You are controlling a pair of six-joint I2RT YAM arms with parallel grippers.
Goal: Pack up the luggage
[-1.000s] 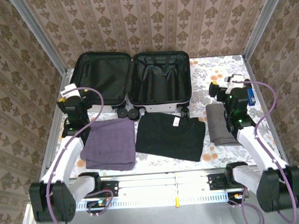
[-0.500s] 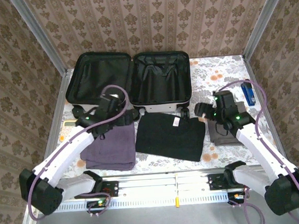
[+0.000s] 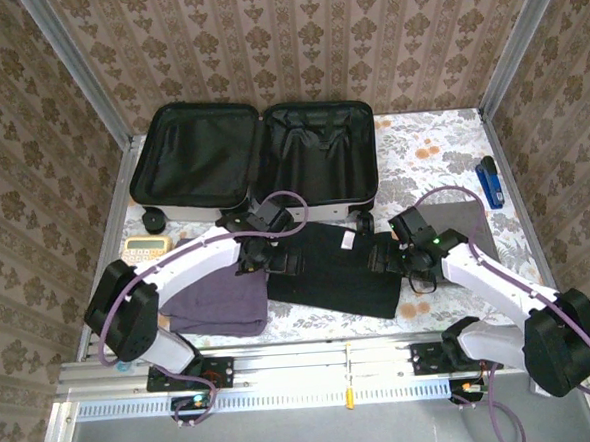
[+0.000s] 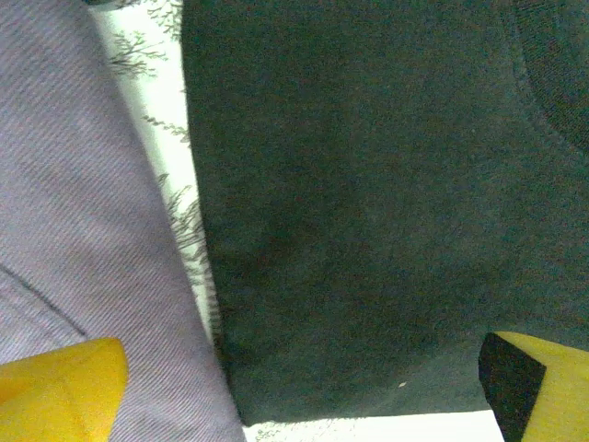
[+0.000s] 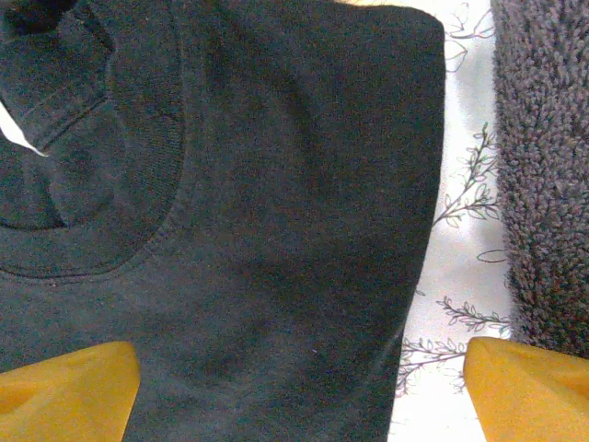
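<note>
From above, the luggage (image 3: pixel 196 157) lies open at the back of the table (image 3: pixel 420 138), both black-lined halves bare. In front of it lies a black sweater (image 3: pixel 333 274), with a purple garment (image 3: pixel 215 301) folded to its left and a grey fleece (image 3: pixel 465 221) to its right. My left pincer (image 3: pixel 277 257) is over the sweater's left edge and my right pincer (image 3: pixel 388 260) is over its right edge.

At my left wrist, the left pincer (image 4: pixel 304 396) is spread wide and grips nothing. Its yellow fingertips (image 4: pixel 55 391) straddle the sweater's edge, one of them over the purple garment.

At my right wrist, the right pincer (image 5: pixel 294 391) is also spread wide and empty. Below it is the sweater's collar with a white label (image 5: pixel 14 124). The grey fleece lies just beside the sweater, with a strip of table between them.
</note>
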